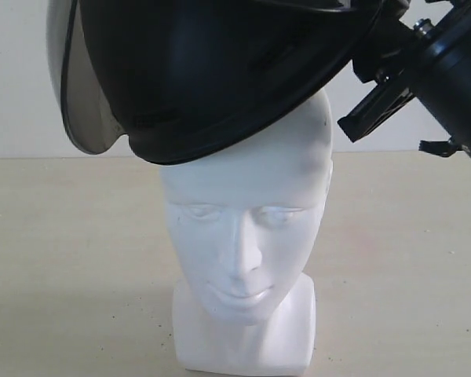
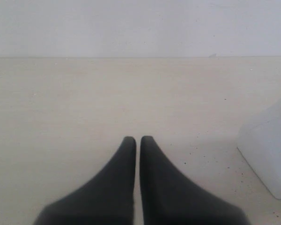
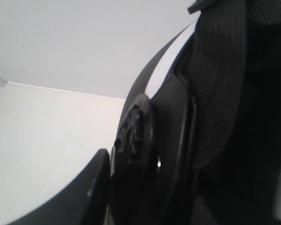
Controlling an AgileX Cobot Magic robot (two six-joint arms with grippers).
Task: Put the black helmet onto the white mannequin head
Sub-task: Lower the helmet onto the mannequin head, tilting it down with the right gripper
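The black helmet [image 1: 212, 71] hangs tilted over the crown of the white head [image 1: 247, 228], its bulk toward 11 o'clock, so it should settle toward 5. The right gripper [image 1: 374, 67] pinches its rim at 2 o'clock; the left gripper [image 2: 138, 140] is pressed together, empty.

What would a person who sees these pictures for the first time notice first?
The big black helmet fills the top of the exterior view, tilted over the crown of the white mannequin head, which stands mid-table, facing the camera. The right hand grips the helmet's edge at the upper right. The left hand is shut, low over the table, holding nothing.
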